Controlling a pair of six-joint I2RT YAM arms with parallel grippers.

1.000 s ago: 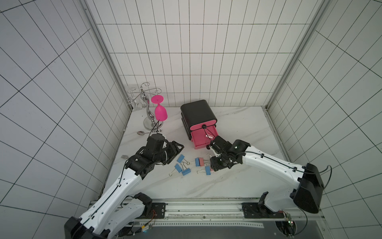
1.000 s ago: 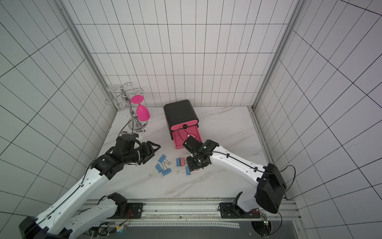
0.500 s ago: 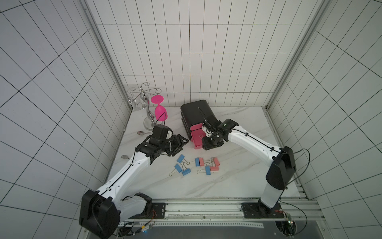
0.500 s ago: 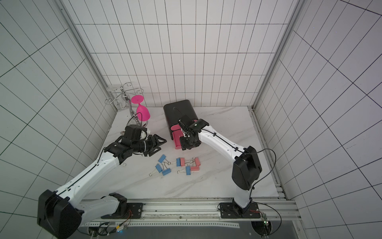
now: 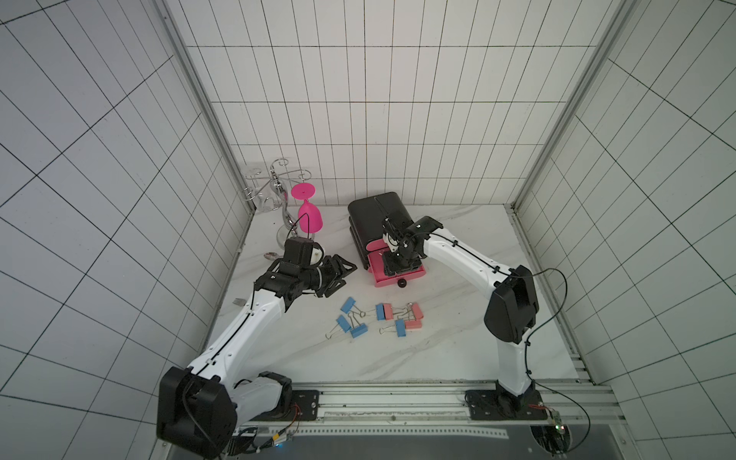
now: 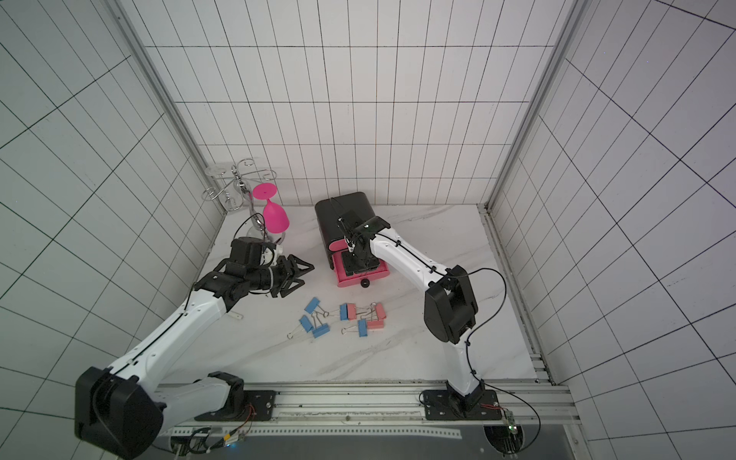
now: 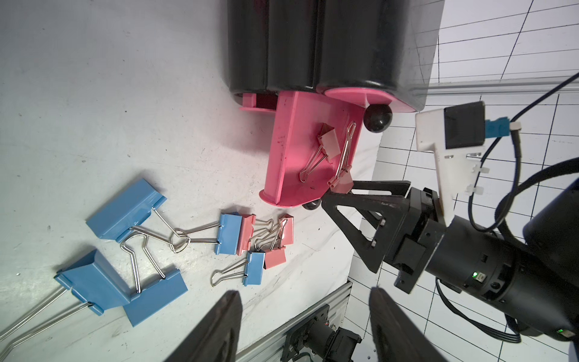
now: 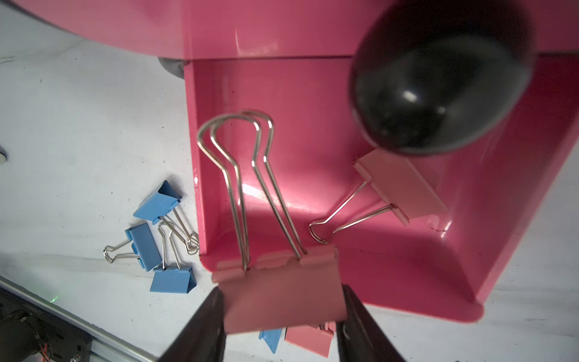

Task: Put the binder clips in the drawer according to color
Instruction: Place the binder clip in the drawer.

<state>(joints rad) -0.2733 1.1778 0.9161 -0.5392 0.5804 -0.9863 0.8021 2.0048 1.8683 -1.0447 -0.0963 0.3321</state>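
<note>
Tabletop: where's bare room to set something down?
Bare marble lies between the loose clips and the front rail, and between the black chest and the right wall. Crowded: the open drawer, with the right hand holding a pink clip over its front edge, the left hand beside it.

The drawer chest (image 5: 378, 217) stands by the back wall; its pulled-out drawer (image 5: 398, 275) juts forward; one binder clip (image 8: 401, 188) lies inside it, another clip (image 8: 282, 304) sits at its front edge in the right gripper (image 8: 282, 291); loose clips (image 5: 382, 311) lie on the table (image 5: 458, 358) before the chest; the glass rack (image 5: 278, 191) stands to its left.
</note>
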